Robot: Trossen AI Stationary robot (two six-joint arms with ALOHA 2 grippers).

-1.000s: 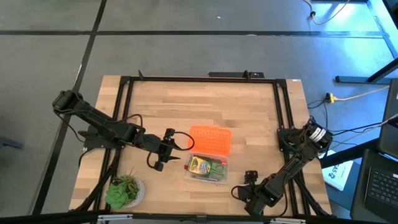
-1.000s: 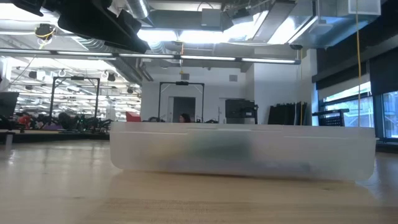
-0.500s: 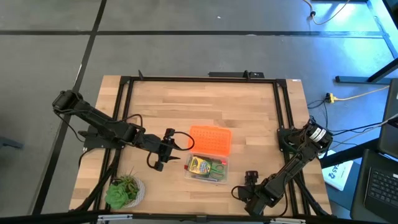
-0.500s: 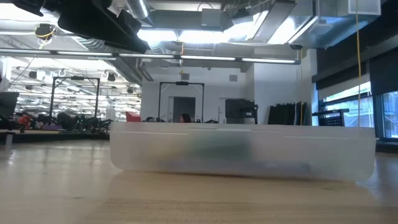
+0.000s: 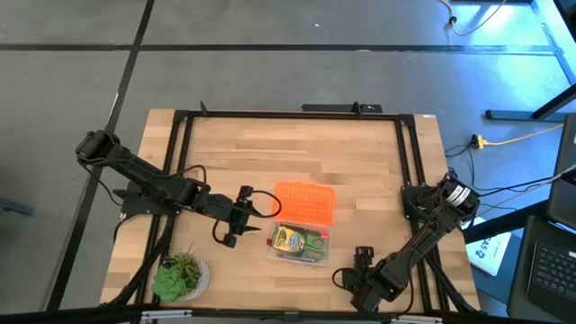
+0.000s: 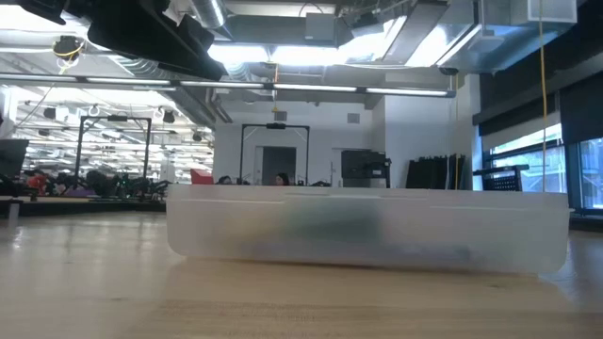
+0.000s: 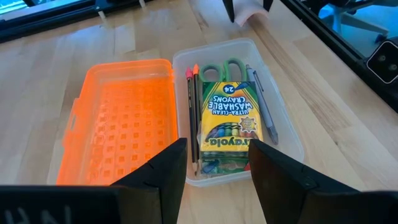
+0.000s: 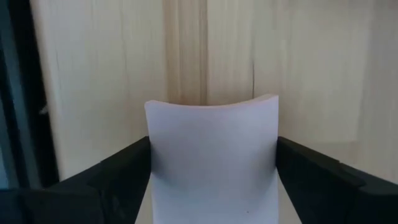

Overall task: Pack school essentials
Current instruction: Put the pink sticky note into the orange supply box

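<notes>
Your right hand (image 8: 211, 186) pinches the bowed pink note pad (image 8: 212, 155), seen from both wrists. Your left hand (image 7: 217, 177), fingers parted, hovers to the left of the crayon box (image 7: 231, 117) in the clear case (image 7: 286, 134) near the wooden bench's (image 5: 270, 153) front edge.

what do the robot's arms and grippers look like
Both arms are dark, nearly black, built of slim jointed links with black cables looping alongside. The left gripper and right gripper each end in two flat, blocky black fingers. The right arm's base carries a pale ring.
</notes>
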